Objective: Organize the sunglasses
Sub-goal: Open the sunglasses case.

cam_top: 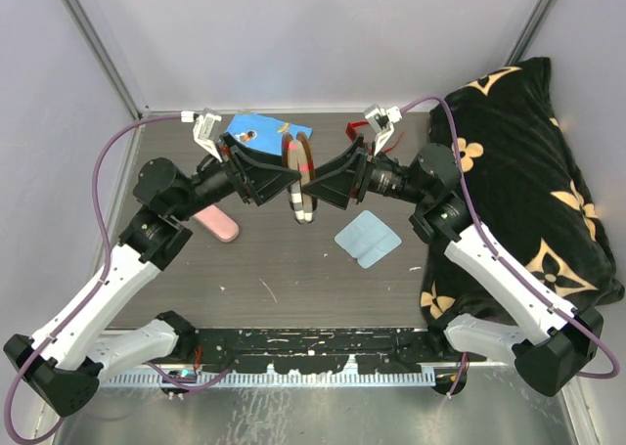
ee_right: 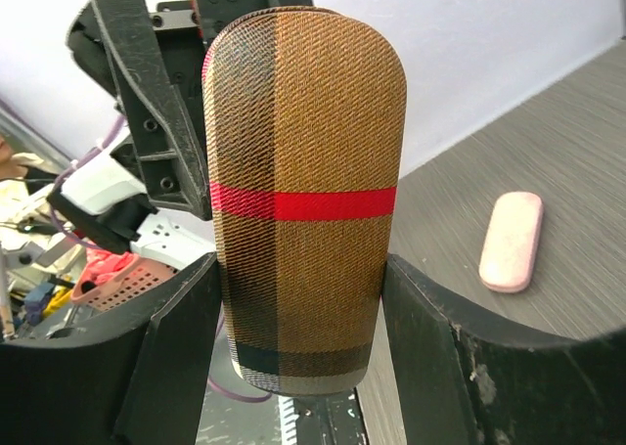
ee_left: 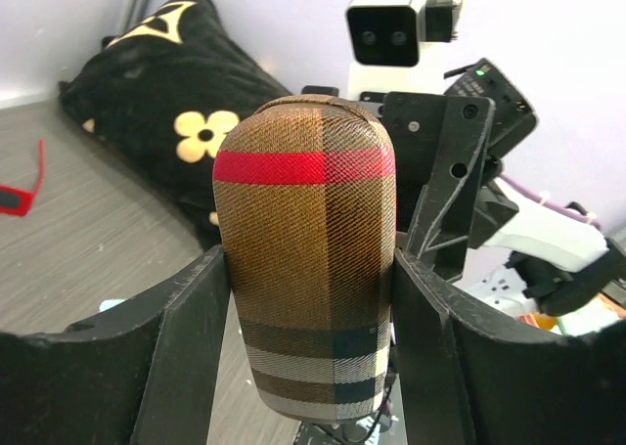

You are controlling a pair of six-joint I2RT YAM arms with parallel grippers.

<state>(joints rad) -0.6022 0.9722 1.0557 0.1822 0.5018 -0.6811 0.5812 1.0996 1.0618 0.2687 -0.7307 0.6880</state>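
The left gripper [ee_left: 308,269] is grasping the plaid glasses case [ee_left: 305,171], its two fingers [ee_left: 186,337] pressing against the case's long sides. The right gripper [ee_right: 303,279] is clasping the same case from the opposite face, its fingers [ee_right: 421,337] touching both edges, so the case is sitting caught between the two sets of fingers. The red sunglasses [cam_top: 357,127] are lying on the table [cam_top: 293,279] beyond the right fingers, well apart from the case. They seem to be lying unfolded, though they are showing small. A pink case [ee_right: 512,240] is resting on the table back behind the left fingers.
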